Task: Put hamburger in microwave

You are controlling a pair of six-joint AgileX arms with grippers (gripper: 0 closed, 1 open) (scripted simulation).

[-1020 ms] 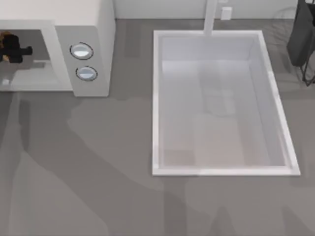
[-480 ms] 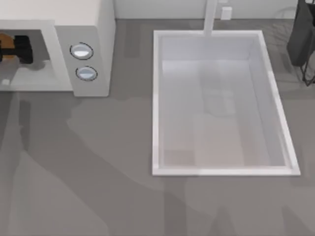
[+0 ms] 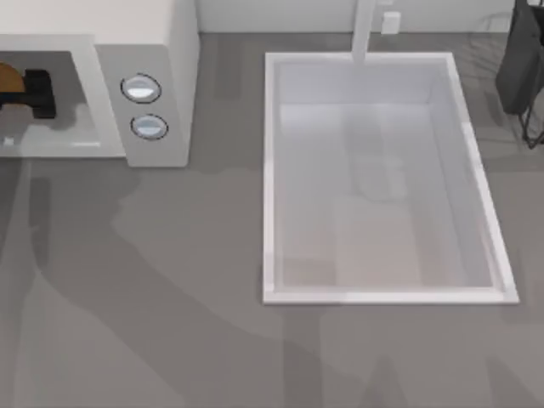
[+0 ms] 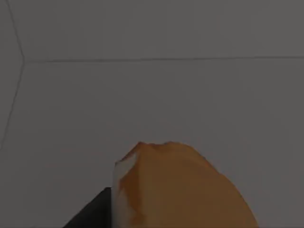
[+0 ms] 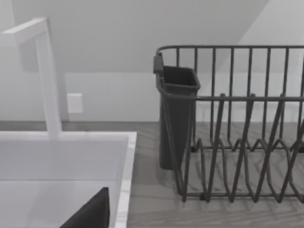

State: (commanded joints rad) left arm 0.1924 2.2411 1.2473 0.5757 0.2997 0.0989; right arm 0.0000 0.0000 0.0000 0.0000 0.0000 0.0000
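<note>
We're at a rendered kitchen: grey worktop [image 3: 170,280] w/ an inset white sink basin [image 3: 378,296] & faucet [image 5: 45,71], an off-white microwave [image 3: 170,51] at left, a dark wire dish rack [image 5: 237,142] w/ utensil cup [image 5: 176,118] at right.

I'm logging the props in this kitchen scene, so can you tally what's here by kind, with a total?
Food: 1, the hamburger
Appliances: 1, the microwave
Sink fixtures: 2, the sink basin and the faucet
Racks: 1, the dish rack
Caddies: 1, the dark utensil holder
Left claw sits at the hamburger inside the microwave.
Total: 6
</note>
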